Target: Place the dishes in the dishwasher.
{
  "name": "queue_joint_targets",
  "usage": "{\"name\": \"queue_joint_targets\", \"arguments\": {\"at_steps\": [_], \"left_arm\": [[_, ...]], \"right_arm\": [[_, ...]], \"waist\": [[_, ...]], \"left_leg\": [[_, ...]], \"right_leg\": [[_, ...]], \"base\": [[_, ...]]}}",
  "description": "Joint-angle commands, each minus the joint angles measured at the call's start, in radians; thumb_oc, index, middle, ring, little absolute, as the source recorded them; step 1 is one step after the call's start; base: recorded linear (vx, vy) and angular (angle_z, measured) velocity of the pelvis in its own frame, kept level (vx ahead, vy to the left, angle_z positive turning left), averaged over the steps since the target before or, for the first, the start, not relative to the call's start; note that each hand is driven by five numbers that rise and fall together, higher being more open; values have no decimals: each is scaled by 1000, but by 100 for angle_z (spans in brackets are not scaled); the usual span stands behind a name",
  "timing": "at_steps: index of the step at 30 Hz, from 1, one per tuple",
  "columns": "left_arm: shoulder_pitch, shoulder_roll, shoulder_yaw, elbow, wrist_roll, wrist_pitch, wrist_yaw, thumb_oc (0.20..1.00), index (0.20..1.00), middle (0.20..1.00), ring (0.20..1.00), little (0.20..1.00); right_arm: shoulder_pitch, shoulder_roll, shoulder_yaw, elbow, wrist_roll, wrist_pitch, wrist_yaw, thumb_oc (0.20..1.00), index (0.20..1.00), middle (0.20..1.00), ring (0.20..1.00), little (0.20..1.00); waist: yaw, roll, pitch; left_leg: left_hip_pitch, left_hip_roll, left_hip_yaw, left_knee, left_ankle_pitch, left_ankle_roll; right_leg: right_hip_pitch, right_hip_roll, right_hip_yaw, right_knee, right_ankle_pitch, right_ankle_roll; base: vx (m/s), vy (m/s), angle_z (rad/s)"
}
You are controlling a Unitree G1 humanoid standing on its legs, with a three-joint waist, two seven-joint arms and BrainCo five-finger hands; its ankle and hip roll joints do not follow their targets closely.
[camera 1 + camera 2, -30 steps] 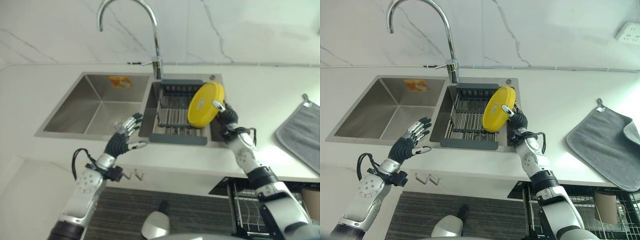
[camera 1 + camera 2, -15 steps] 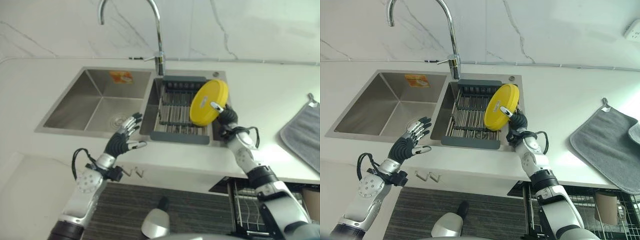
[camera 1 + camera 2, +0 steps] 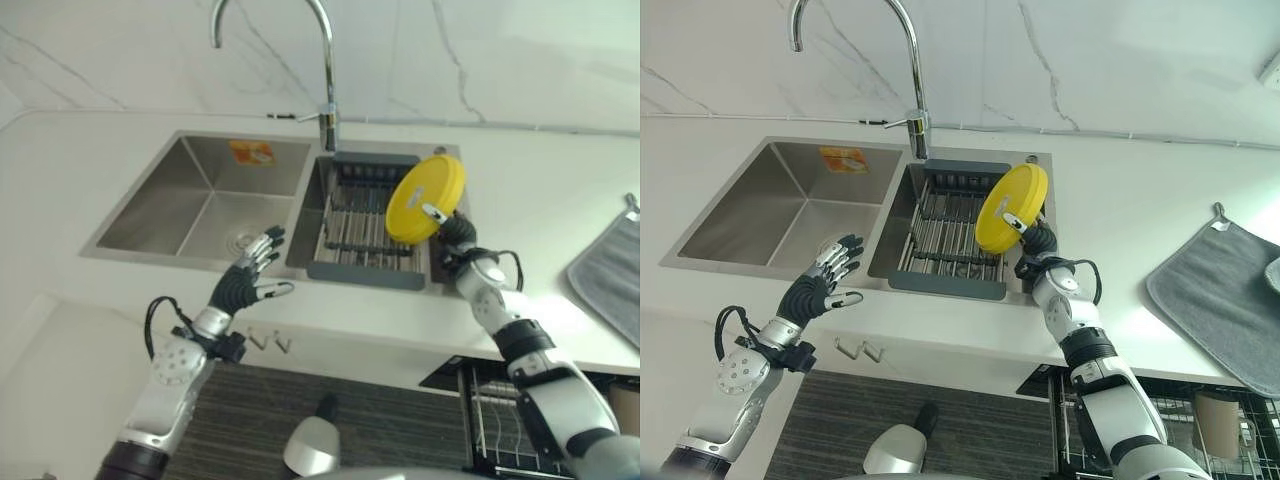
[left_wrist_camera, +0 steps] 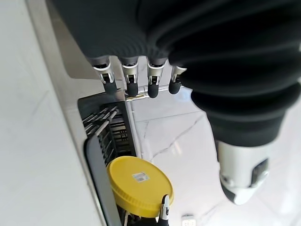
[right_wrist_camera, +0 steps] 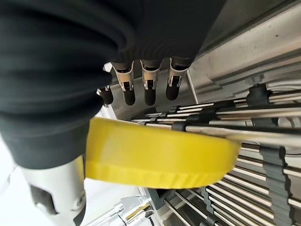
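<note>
The right hand is open around a yellow plate at its lower edge, tilted above the rack in the sink. Left hand hovers at the counter's front, fingers apart. A towel is cut off by the frame.

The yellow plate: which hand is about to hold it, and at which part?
The right hand is open around the yellow plate at its lower rim, thumb on one face and fingers behind it, above the sink rack.

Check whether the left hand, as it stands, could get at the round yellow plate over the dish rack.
Probably yes, though it isn't needed: the left hand hovers open at the sink's front edge, with nothing between it and the round yellow plate. The right hand is already open around that plate above the grey dish rack.
</note>
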Motion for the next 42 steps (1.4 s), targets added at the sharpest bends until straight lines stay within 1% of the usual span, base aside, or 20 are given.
{"name": "queue_joint_targets", "arguments": {"at_steps": [1,10,16,18,26,33,34,35,36,37,42], "left_arm": [[-21,21,-24,12,-65,-30,0,1000,1000,1000,1000,1000],[-21,19,-28,18,-56,-30,-5,1000,1000,1000,1000,1000],[-17,14,-28,13,-59,-20,1,1000,1000,1000,1000,1000],[-23,11,-34,18,-58,-20,4,1000,1000,1000,1000,1000],[-28,9,-47,18,-63,-14,18,1000,1000,1000,1000,1000],[-29,7,-57,19,-66,-14,23,1000,1000,1000,1000,1000],[-29,6,-58,20,-66,-15,23,1000,1000,1000,1000,1000],[-30,6,-61,23,-67,-17,25,1000,1000,1000,1000,1000],[-31,6,-62,22,-69,-16,26,1000,1000,1000,1000,1000],[-33,6,-63,21,-69,-15,27,1000,1000,1000,1000,1000],[-34,1,-68,22,-72,-10,27,1000,1000,1000,1000,1000]], "right_arm": [[-74,-51,48,-23,-1,-21,12,1000,1000,1000,1000,1000],[-83,-43,60,-44,1,-10,13,1000,1000,1000,1000,1000],[-88,-33,66,-74,7,-3,-22,1000,1000,1000,1000,1000],[-97,-23,64,-77,7,-11,-52,1000,1000,1000,1000,1000],[-105,-24,59,-100,-53,-32,-113,1000,1000,1000,1000,1000],[-103,-21,51,-107,-66,-53,-139,1000,1000,1000,1000,1000],[-102,-20,50,-108,-68,-57,-142,846,846,846,846,846],[-102,-19,51,-108,-69,-62,-146,511,511,511,511,511],[-102,-17,50,-108,-79,-70,-156,291,291,291,291,291],[-103,-16,50,-108,-83,-73,-162,200,200,200,200,200],[-104,-11,50,-103,-92,-84,-182,200,200,200,200,200]], "waist": [[21,-5,-42],[24,-10,-39],[22,-12,-40],[20,-12,-40],[14,-9,-42],[13,-6,-41],[12,-6,-41],[12,-6,-41],[12,-6,-41],[12,-5,-40],[12,-3,-40]], "left_leg": [[-55,-7,55,31,-65,20],[-51,-7,53,30,-66,23],[-49,-7,54,30,-66,22],[-50,-5,58,31,-68,22],[-51,-4,68,33,-70,23],[-52,-5,68,34,-70,24],[-52,-5,68,34,-71,23],[-53,-5,67,35,-71,23],[-53,-5,66,35,-71,23],[-53,-5,66,36,-71,24],[-52,-5,66,33,-71,24]], "right_leg": [[-66,0,35,207,-175,-69],[-66,2,38,205,-171,-68],[-64,6,46,201,-170,-68],[-64,6,48,200,-170,-67],[-66,3,50,199,-168,-65],[-67,2,52,200,-168,-65],[-67,2,52,200,-168,-65],[-67,2,52,200,-168,-65],[-68,1,52,201,-168,-65],[-69,1,53,202,-169,-65],[-69,0,52,201,-167,-64]], "base": [[0,0,0],[0,0,0],[0,0,0],[0,0,0],[0,0,0],[0,0,0],[0,0,0],[0,0,0],[0,0,0],[0,0,0],[0,0,0]]}}
